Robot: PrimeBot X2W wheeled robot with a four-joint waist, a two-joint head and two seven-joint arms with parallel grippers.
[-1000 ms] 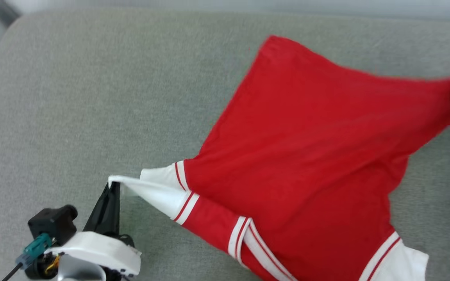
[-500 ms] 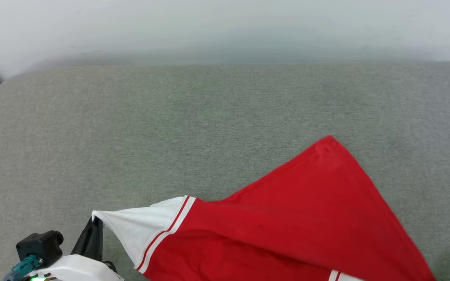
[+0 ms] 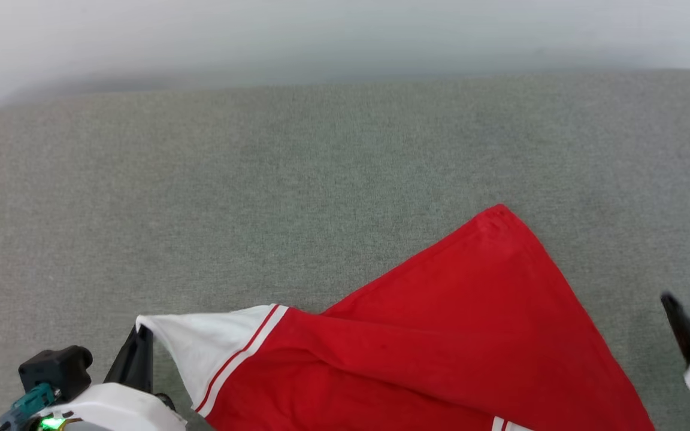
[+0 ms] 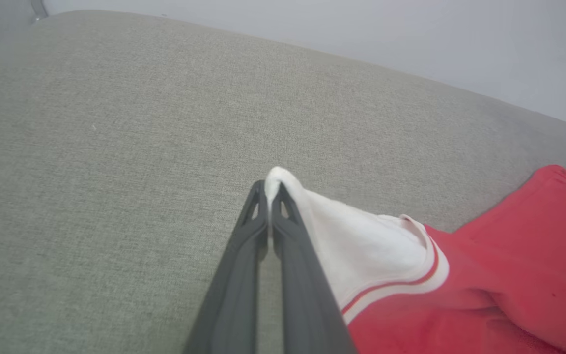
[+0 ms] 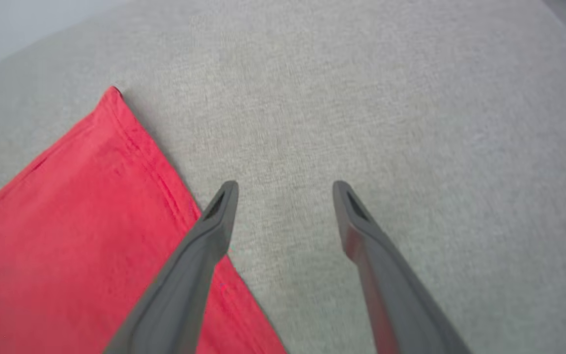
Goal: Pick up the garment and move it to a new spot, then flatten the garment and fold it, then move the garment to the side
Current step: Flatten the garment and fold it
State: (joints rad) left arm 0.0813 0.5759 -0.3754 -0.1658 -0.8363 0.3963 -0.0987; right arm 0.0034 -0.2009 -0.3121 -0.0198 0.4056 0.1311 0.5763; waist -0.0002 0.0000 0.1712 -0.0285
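Note:
The garment [image 3: 429, 347] is a red jersey with a white, red-striped sleeve, spread over the grey cushion toward the lower right of the head view. My left gripper [image 3: 141, 335] is shut on the tip of the white sleeve [image 4: 361, 246], pinching it at the fingertips [image 4: 269, 189]. My right gripper [image 3: 689, 305] stands open at the right edge, apart from the cloth. In the right wrist view its fingers [image 5: 214, 221] spread wide over bare cushion, with the garment's red hem [image 5: 81, 221] just to their left.
The grey cushion [image 3: 261, 209] stretches wide to the left and back. A pale wall [image 3: 345, 36] runs behind its far edge.
My right gripper has let go of the garment's red corner and now stands open beside it. The head camera tilted up, shifting the whole picture. The left gripper keeps its hold on the sleeve.

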